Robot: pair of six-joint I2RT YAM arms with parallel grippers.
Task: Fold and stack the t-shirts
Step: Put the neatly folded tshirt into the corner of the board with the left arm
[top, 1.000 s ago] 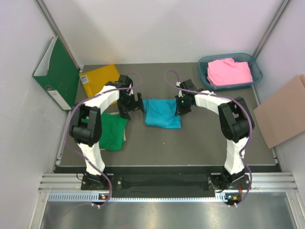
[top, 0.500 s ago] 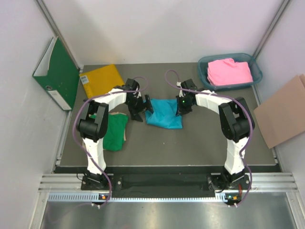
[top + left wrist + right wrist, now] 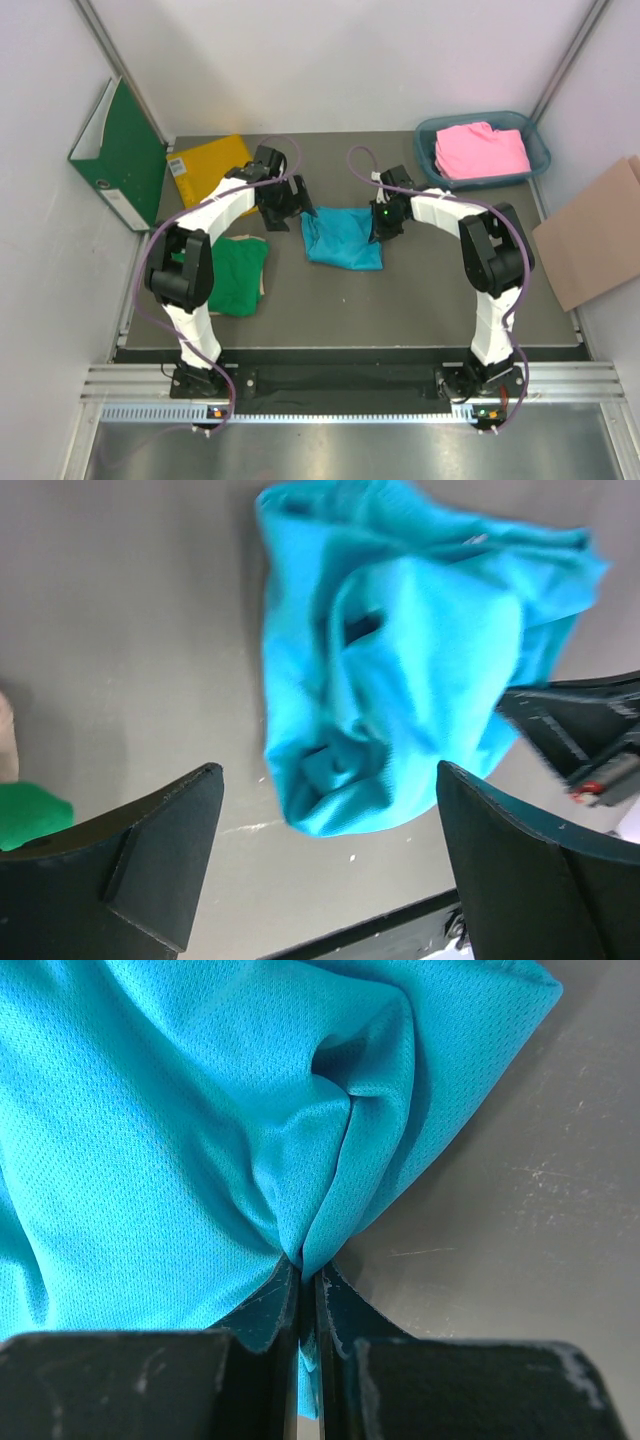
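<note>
Turquoise t-shirt (image 3: 343,240) in right jaws; left jaws splayed.

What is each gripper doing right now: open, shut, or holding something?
Left gripper: open, holding nothing.
Right gripper: shut, pinching a fold of the turquoise t-shirt.

Both arms are reaching toward mid-bench, elbows bent. Left tool (image 3: 283,205) is hovering, jaws spread wide, gripping nothing. Right tool (image 3: 308,1282) is pinching a fold of the turquoise t-shirt (image 3: 340,240), jaws tight.

Envelope (image 3: 208,165), green shirt (image 3: 235,280) and basket (image 3: 427,145) ring the table (image 3: 400,300); near strip open.
</note>
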